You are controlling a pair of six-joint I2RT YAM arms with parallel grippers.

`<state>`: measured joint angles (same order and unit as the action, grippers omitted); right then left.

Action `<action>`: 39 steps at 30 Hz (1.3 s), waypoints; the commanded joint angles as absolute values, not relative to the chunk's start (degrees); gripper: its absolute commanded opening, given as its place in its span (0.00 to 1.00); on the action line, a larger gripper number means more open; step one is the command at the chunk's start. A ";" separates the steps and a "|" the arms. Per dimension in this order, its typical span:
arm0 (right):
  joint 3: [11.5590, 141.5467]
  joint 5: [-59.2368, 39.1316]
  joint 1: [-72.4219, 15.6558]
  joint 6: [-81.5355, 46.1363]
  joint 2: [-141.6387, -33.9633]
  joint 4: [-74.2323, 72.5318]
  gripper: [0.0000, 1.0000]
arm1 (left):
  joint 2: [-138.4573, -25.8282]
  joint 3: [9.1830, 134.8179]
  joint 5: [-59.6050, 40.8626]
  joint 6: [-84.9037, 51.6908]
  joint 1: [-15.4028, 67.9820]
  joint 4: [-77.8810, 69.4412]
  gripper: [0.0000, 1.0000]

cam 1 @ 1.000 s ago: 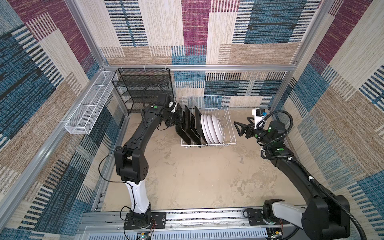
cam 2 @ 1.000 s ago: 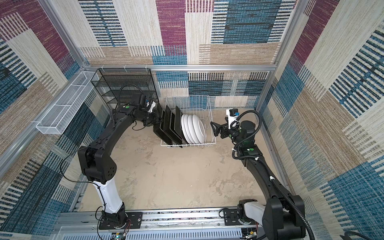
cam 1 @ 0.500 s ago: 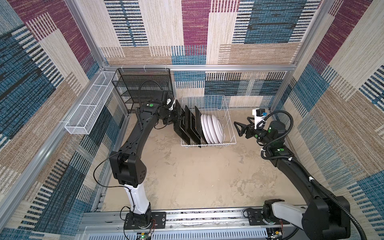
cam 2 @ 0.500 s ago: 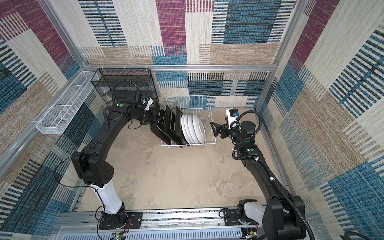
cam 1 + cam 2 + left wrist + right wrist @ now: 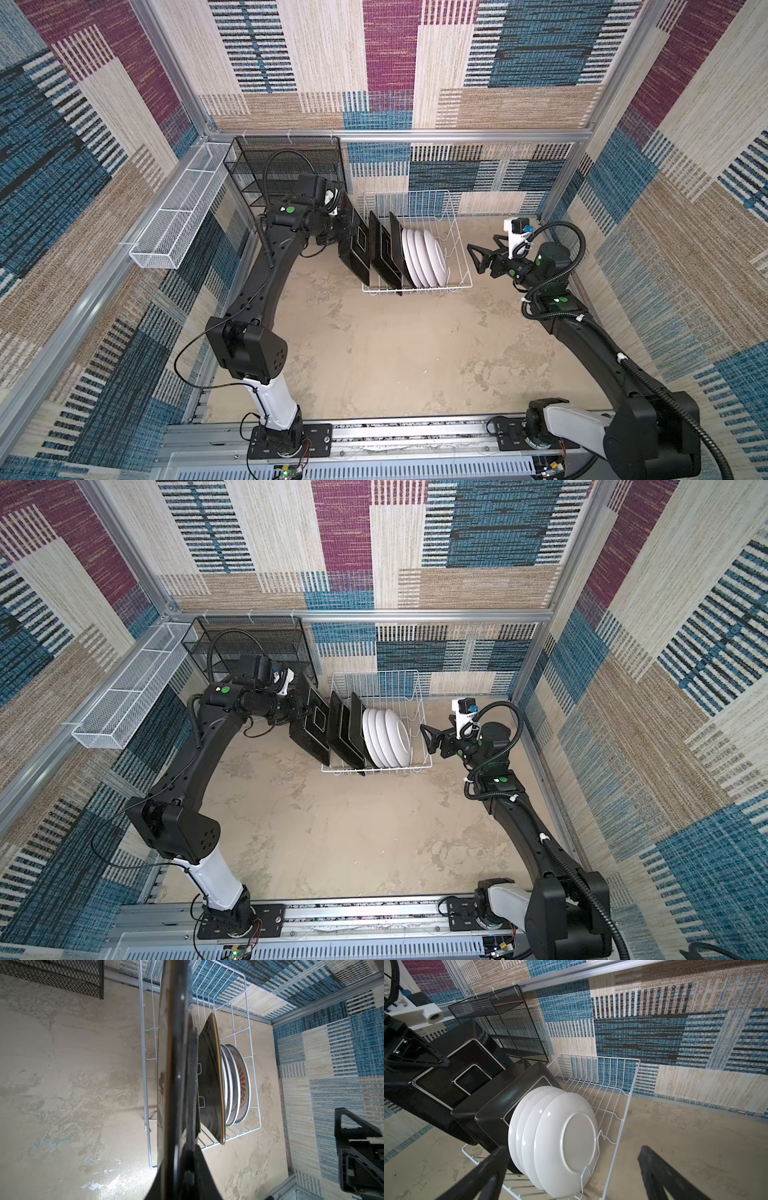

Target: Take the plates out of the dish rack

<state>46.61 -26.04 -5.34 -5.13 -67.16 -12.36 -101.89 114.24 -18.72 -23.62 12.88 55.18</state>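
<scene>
Left gripper: the left gripper [image 5: 341,229] is reaching in from nine o'clock of the dish rack [image 5: 457,243]. Its jaws are pressing almost together on the rim of one plate.
Held square plate: the held square plate [image 5: 355,249] is hanging tilted just beside the rack's nine o'clock wall, with its black back facing three o'clock. In the left wrist view it is showing edge-on, with a sliver of cream face and a flower. I cannot tell whether it is touching the wire.
Square plates: two more square plates [image 5: 381,249] are standing on edge inside the rack toward its nine o'clock end. They are leaning the same way as the held one.
Round plates: the round plates [image 5: 424,257] are standing in a tight row just at three o'clock of the square ones, white undersides facing three o'clock.
Right gripper: the right gripper [image 5: 474,258] is hovering at three o'clock of the rack, near its wall. Its jaws are spread wide and empty.
Dish rack: it is sitting on the sandy floor [image 5: 395,353] at twelve o'clock, close to the back wall.
Black mesh shelf: the black mesh shelf [image 5: 291,158] is standing at eleven o'clock, behind the left arm.
White mesh basket: the white mesh basket [image 5: 174,224] is hanging on the side wall at ten o'clock.
</scene>
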 commanded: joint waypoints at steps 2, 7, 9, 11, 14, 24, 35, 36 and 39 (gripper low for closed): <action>48.43 -27.50 -5.54 -6.27 -67.95 -13.05 1.00 | -100.47 117.56 -19.75 -20.25 12.74 53.46 0.00; 50.96 -26.63 -5.54 -6.28 -68.88 -10.22 1.00 | -98.42 120.39 -14.67 -14.84 12.76 55.98 0.00; 51.75 -26.70 -5.54 -7.11 -69.06 -9.74 1.00 | -97.20 120.63 -12.52 -12.49 12.83 56.03 0.00; 52.89 -26.69 -5.54 -8.56 -69.51 -8.84 1.00 | -96.80 121.41 -10.11 -9.47 13.00 55.95 0.00; 55.33 -28.00 -5.54 -11.35 -70.99 -6.54 1.00 | -96.82 123.00 -7.05 -4.04 13.47 55.96 0.00; 69.94 -35.45 -5.60 -23.90 -79.48 3.95 1.00 | -97.16 124.53 0.55 15.25 20.79 54.73 0.00; 77.88 -42.48 -5.63 -35.17 -85.09 5.45 0.97 | -89.33 106.79 8.35 33.49 30.98 34.23 0.00; 78.19 -42.82 -5.70 -35.73 -85.24 5.45 0.97 | -87.99 103.35 9.90 36.19 32.04 30.27 0.00; 80.03 -44.40 -5.98 -36.22 -85.62 5.96 0.96 | -84.13 92.15 14.37 45.64 34.88 15.35 0.00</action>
<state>78.39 -41.54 -5.80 -33.41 -85.32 6.02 -86.52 97.56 8.14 33.26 33.36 39.24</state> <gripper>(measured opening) 0.958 0.157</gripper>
